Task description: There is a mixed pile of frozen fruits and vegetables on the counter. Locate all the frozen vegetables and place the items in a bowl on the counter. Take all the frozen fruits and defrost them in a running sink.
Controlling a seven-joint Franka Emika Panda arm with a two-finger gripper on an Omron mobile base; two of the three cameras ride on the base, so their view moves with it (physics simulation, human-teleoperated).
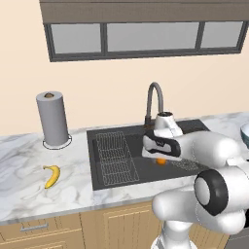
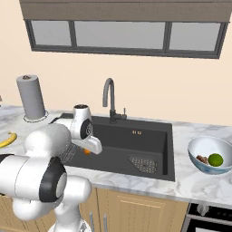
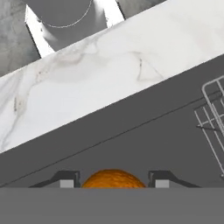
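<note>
My gripper (image 3: pixel 114 183) is shut on the small orange (image 3: pixel 113 177), which sits between the two fingertips (image 3: pixel 66 181). It hangs over the black sink (image 1: pixel 141 171), well above the basin floor, and the orange (image 1: pixel 160 161) peeks out under the hand. On the counter (image 1: pixel 29 160) left of the sink lies the yellow banana (image 1: pixel 52 175). Right of the sink stands the pale blue-grey bowl (image 2: pixel 210 141), holding the green ball (image 2: pixel 215 159) and the brown lump (image 2: pixel 202 159).
A wire rack (image 1: pixel 114 155) lies in the sink's left part and a drain grid (image 2: pixel 144 164) in its right. The dark gooseneck faucet (image 1: pixel 154 99) rises behind the basin. A grey paper towel roll (image 1: pixel 52 119) stands at the back left of the counter.
</note>
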